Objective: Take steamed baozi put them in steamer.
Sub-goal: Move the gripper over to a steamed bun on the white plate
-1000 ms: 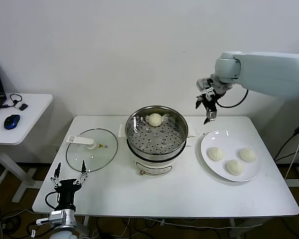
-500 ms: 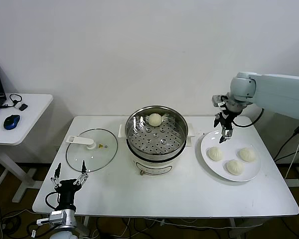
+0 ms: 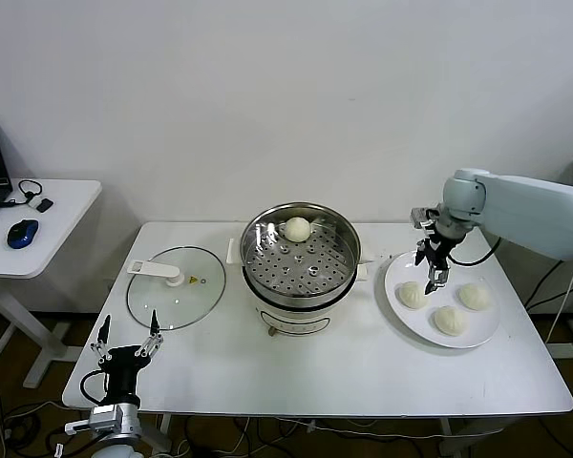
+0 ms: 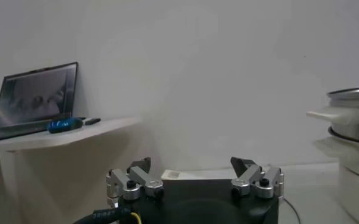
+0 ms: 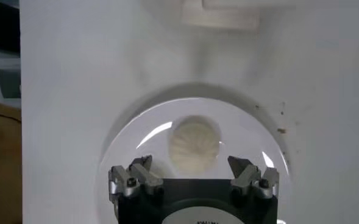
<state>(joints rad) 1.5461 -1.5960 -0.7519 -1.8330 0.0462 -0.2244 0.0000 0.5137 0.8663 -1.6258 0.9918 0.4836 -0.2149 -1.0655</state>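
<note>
We see right end effector [image 3: 434,271] open, fingers spread, directly above nearest baozi [image 5: 194,144] on plate [image 3: 401,310]. One baozi [image 3: 297,228] sits in steamer [image 3: 302,298], well apart. Left end effector [image 3: 125,334] open, parked above surface [image 3: 296,372] edge.

**Right gripper poised over the plated baozi**

The right gripper [image 3: 434,270] is seen above the white plate [image 3: 397,303], jaws parted and pointed down. Directly beneath the jaws lies the nearest baozi [image 3: 412,295]; two more baozi [image 3: 450,320] [image 3: 475,296] are set on the plate beyond the jaws, away from the steamer [image 3: 301,262]. A fourth baozi [image 3: 297,228] is seated on the steamer's perforated tray, well apart from the jaws. The glass lid [image 3: 176,300] is laid flat on the bench [image 3: 363,372] on the steamer's other side. The left gripper [image 3: 126,332] is held above the bench's near corner, jaws spread, nothing between them.
</note>
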